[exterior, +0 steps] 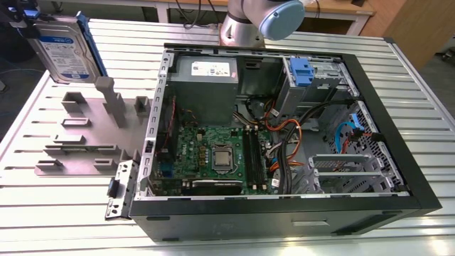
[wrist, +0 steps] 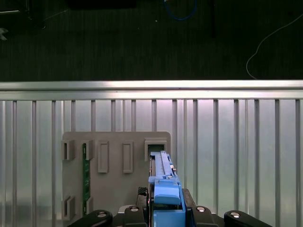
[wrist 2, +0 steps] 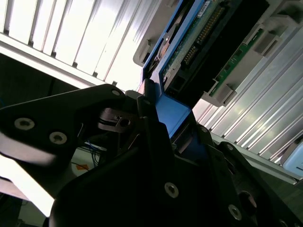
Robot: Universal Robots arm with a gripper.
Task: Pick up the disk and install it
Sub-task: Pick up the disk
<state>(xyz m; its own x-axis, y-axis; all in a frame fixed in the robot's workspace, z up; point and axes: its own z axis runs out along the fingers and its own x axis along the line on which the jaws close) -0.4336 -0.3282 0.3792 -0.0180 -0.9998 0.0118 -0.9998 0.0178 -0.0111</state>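
1. Jaws clenched on the blue end tab of the disk, which sits squeezed between them in both wrist views.
2. Gripped that way, the disk hangs upright below them, over the grey holder plate. That is near the counter corner at the exterior view's left, on the edge where the arm's base stands. Whether its lower end is clear of the plate's slot I cannot tell.
3. I'd judge it dense and fully rigid, heavy for its size, with smooth metal faces that would slip under a light pinch. The plastic rails and tab probably flex a little, so held by one end it may sway.
4. The bare circuit board on its underside looks like the delicate part; tab and rails are the sensible places to hold.
5. To look at, it has a flat silver body, a white-and-blue label, and blue rails down both long edges.
6. Well apart, the open computer case lies mid-counter.
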